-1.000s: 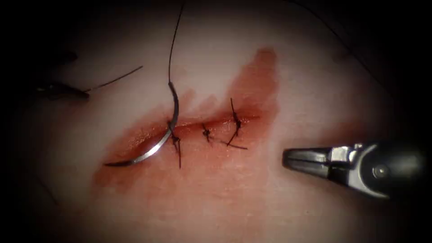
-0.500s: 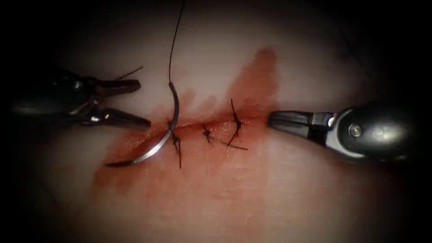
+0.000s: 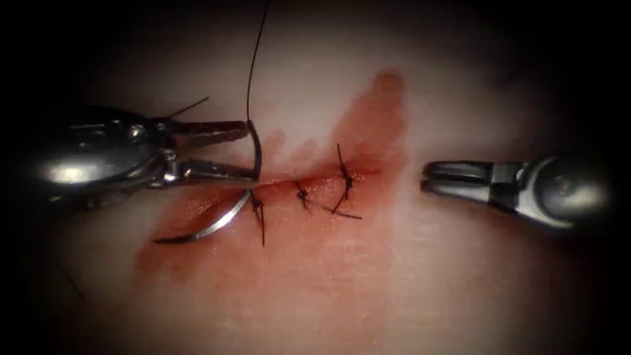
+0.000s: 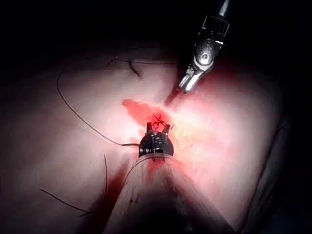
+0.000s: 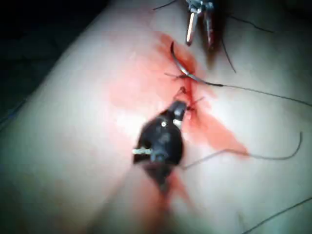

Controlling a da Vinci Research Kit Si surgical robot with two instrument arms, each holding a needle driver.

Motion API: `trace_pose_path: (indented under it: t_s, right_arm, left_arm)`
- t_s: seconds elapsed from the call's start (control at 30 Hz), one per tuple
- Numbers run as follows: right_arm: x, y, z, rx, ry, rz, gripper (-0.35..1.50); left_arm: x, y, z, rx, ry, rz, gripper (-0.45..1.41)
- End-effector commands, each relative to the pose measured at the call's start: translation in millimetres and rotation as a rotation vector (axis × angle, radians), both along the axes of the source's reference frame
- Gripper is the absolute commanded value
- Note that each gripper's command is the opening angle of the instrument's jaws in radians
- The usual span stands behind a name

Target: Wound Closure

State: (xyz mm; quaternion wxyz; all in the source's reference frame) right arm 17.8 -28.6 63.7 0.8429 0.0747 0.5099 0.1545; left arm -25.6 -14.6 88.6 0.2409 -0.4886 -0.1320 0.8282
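needle [image 3: 227,213] — curved, steel, across cut [image 3: 282,181]

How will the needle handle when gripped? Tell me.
Needle: thin curved steel, probably stiff, light. Lying in fluid, it may slip or swivel. It lies across the cut, maybe in tissue; thread would trail limply. Left tool open around its tail; right tool shut, empty.

No readable text, labels, brands, nos. or signs anywhere in the views.
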Motion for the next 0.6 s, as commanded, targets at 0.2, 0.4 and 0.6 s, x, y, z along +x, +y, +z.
trace_pose_path:
  t_s: [0.2,0.4,0.6]
  right_arm:
    - [0.0,-1.3,0.8,-0.008,0.012,-0.002,1.06]
    - [-0.3,-1.4,0.1,0.002,0.016,-0.002,1.15]
    - [-0.1,-1.0,-0.6,-0.002,0.033,0.008,1.13]
  left_arm:
    - [0.3,-0.6,0.8,-0.019,-0.057,0.009,0.48]
    - [0.7,-1.0,0.9,-0.03,-0.084,0.034,0.68]
    - [1.4,-1.2,0.7,-0.033,-0.092,0.042,0.76]
